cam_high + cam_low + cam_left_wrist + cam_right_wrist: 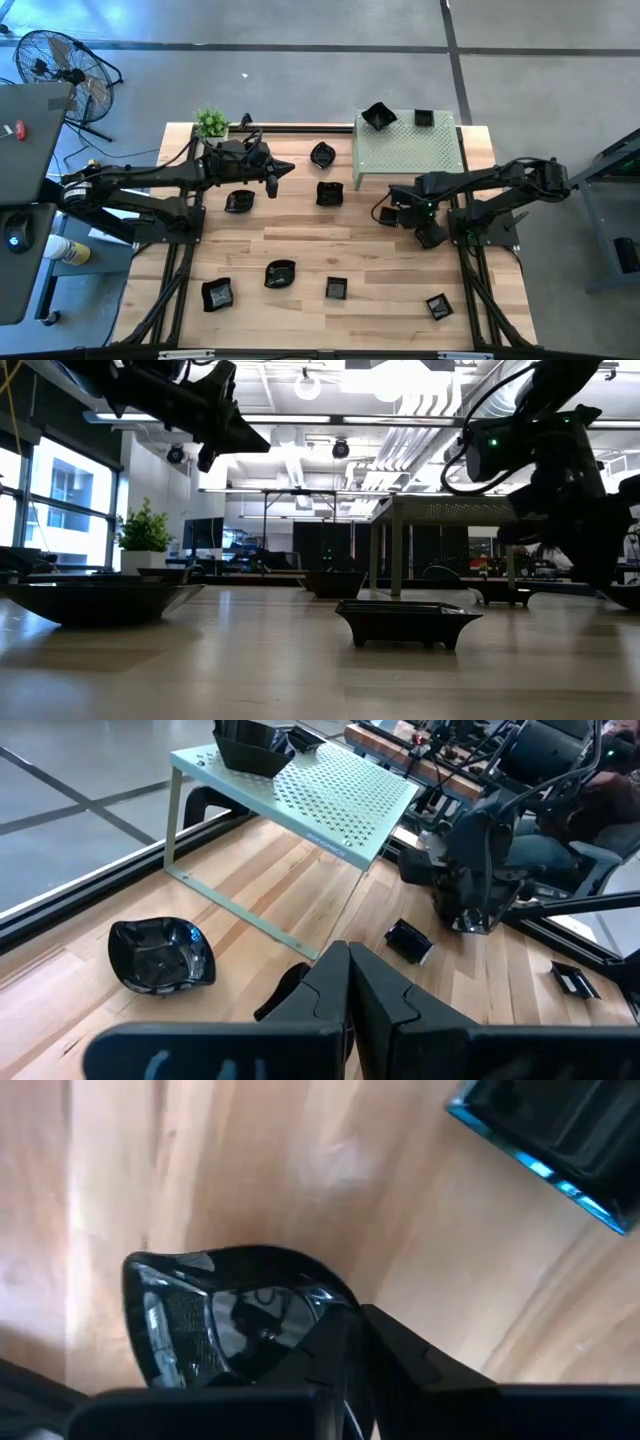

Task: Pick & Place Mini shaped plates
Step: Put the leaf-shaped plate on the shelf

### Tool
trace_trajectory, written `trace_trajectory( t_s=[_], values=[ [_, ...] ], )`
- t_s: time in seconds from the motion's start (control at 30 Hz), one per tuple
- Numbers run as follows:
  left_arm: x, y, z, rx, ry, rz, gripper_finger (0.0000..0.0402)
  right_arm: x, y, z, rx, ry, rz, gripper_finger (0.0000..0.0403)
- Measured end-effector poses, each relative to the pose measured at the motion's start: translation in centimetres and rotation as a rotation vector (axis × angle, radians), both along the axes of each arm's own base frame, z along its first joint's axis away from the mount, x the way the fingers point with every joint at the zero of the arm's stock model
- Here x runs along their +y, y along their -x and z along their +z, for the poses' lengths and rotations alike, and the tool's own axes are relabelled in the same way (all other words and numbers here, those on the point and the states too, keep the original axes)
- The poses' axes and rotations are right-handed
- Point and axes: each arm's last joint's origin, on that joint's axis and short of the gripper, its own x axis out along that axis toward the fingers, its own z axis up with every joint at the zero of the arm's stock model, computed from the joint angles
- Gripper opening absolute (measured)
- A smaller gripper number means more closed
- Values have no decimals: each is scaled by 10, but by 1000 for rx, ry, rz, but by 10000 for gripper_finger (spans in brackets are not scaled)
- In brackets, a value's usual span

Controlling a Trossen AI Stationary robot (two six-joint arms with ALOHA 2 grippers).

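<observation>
Right gripper [392, 213], centre-right of the high view: clenched on a glossy plate [215, 1320]; thin rim hold may slip. Left gripper [283, 168], upper centre: closed, empty.

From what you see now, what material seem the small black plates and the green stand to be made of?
Mini plates: probably glazed ceramic or hard plastic; their glossy black surface mirrors the light. Green stand: probably painted sheet metal, matte pale green, evenly punched with holes, on thin legs.

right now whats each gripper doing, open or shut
Left gripper: shut, empty, raised over the table.
Right gripper: shut on a glossy black plate, low at the table.
</observation>
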Motion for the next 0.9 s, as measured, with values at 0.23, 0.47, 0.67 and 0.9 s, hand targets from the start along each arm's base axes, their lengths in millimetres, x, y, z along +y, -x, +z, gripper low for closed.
trace_trajectory(
  t_s=[0.23,0.47,0.67,0.9],
  values=[
    [0,0,0,0,1,-6,0,-1,-3,4,-14,23,-1,53],
    [0,0,0,0,2,-8,0,0,0,-2,-14,7,6,97],
    [0,0,0,0,3,-9,0,0,2,-6,-7,7,15,68],
    [0,0,0,-1,3,-9,0,0,2,-5,-10,-2,15,6]
  ],
)
